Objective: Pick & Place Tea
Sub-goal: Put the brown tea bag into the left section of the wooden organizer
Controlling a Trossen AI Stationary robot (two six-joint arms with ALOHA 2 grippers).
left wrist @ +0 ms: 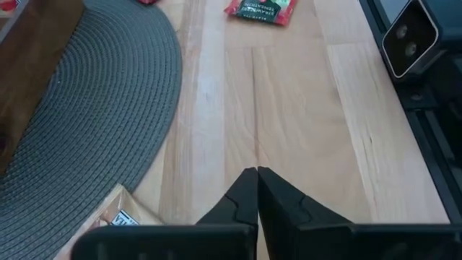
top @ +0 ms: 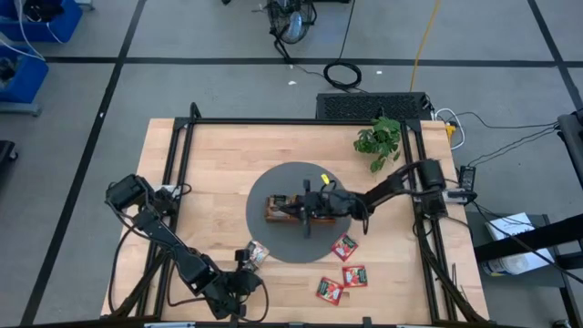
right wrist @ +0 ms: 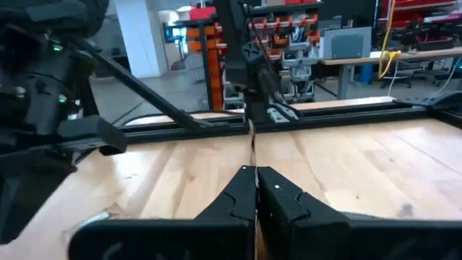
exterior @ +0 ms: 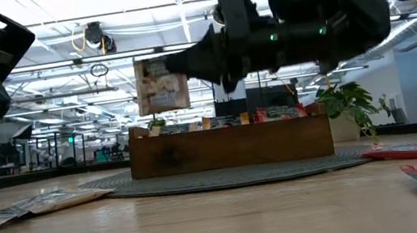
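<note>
Tea sachet (exterior: 161, 85), tan, hangs clenched in the right gripper (right wrist: 255, 170) above the left part of the tray (exterior: 230, 150). Left gripper (left wrist: 257, 189), jaws clenched on nothing, hovers at the near edge beside a second tan sachet (top: 258, 253). Red sachets (top: 344, 247) lie near right.

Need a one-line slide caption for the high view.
Right claw shut over the wooden tray on the grey mat; three red tea sachets lie nearby.
</note>
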